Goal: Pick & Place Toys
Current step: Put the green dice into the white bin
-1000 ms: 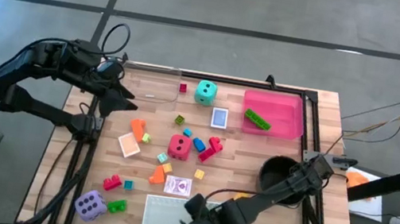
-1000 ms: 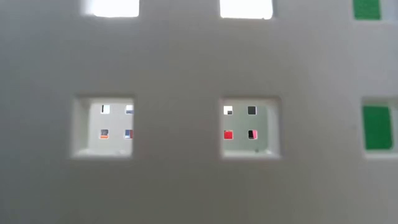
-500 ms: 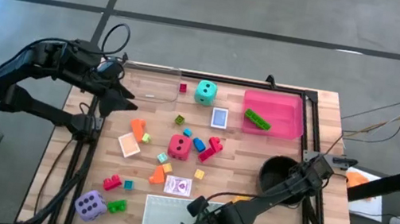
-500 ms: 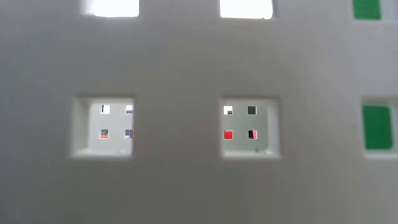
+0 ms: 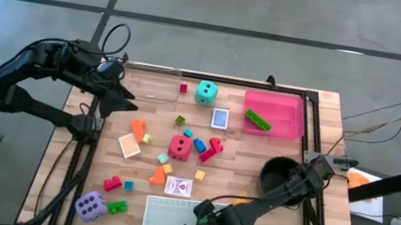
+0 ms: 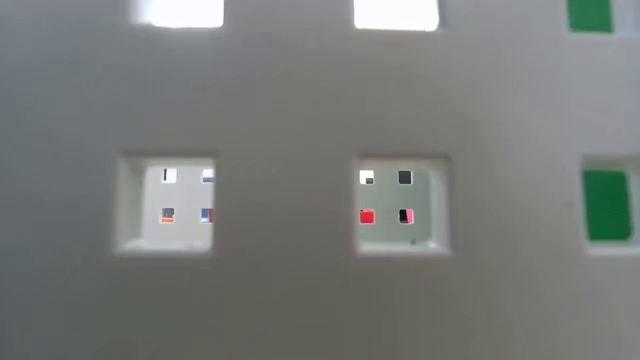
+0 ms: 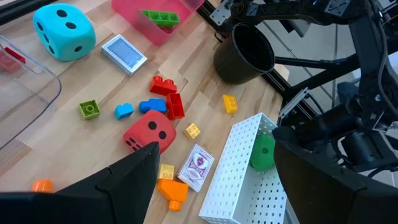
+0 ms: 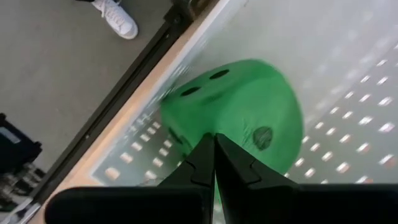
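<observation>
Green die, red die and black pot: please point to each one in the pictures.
Green die (image 8: pixel 239 106): right wrist view, on its pipped upper face.
Red die (image 5: pixel 180 146): high view, on the middle of its top face.
Black pot (image 7: pixel 249 53): left wrist view, on its dark inner wall.

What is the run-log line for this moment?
right claw: shut, over white perforated tray | green soft die: in tray | left claw: open, left table edge

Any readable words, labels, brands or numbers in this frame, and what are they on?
None.
Dice carry only pips: teal die, red die, green die, purple die.
Blue-backed card and purple-backed card: pattern only, no legible print.
</observation>
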You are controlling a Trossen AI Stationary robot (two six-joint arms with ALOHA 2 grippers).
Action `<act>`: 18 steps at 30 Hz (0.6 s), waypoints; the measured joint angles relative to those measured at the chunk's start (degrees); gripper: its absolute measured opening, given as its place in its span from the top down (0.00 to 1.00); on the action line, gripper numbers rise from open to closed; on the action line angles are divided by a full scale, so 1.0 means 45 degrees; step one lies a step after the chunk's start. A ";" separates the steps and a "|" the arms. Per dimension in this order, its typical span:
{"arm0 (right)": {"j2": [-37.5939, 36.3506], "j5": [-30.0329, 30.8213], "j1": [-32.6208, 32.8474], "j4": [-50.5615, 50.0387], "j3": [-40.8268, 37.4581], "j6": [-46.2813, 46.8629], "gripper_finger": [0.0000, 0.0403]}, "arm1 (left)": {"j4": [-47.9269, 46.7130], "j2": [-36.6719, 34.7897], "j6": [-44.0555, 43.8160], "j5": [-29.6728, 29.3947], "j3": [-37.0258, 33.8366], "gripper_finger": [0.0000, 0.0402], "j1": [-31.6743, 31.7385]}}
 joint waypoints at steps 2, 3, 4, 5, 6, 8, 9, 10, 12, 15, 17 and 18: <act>0.0000 0.0000 0.0081 -0.0161 0.0000 0.0003 0.98 | 0.0000 -0.0003 0.0000 0.0000 0.0000 0.21 0.0002; 0.0000 -0.0002 0.0114 -0.0140 0.0000 0.0003 0.98 | 0.0000 0.0001 0.0000 0.0000 0.0000 0.21 0.0001; 0.0000 0.0000 0.0132 -0.0113 0.0000 0.0003 0.98 | 0.0000 -0.0003 0.0000 0.0000 0.0000 0.21 -0.0003; 0.0000 0.0000 0.0135 -0.0104 -0.0012 0.0008 0.98 | 0.0000 -0.0003 0.0000 0.0000 0.0000 0.21 0.0001; 0.0000 0.0004 0.0135 -0.0072 -0.0049 0.0062 0.98 | 0.0000 -0.0003 0.0000 0.0000 0.0000 0.21 -0.0003; 0.0000 0.0002 0.0125 -0.0034 -0.0137 0.0224 0.98 | 0.0000 -0.0002 0.0005 0.0000 0.0000 0.21 0.0001; 0.0000 -0.0030 0.0120 -0.0034 -0.0179 0.0298 0.98 | 0.0000 -0.0001 0.0005 0.0000 0.0000 0.21 -0.0003; -0.0005 -0.0027 0.0120 -0.0039 -0.0201 0.0390 0.98 | 0.0000 -0.0001 0.0005 0.0000 0.0000 0.21 0.0000; -0.0012 -0.0030 0.0121 -0.0044 -0.0214 0.0604 0.98 | 0.0000 -0.0003 0.0000 0.0000 0.0000 0.21 -0.0003; -0.0166 -0.0024 0.0215 -0.0127 -0.0239 0.0624 0.98 | 0.0000 -0.0003 0.0000 0.0000 0.0000 0.21 0.0002; -0.0379 0.0015 0.0271 -0.0102 -0.0238 0.0634 0.98 | 0.0000 -0.0002 0.0000 0.0000 0.0000 0.21 0.0001; -0.0473 0.0025 0.0271 -0.0073 -0.0234 0.0723 0.98 | 0.0000 -0.0003 0.0000 0.0000 0.0000 0.21 -0.0001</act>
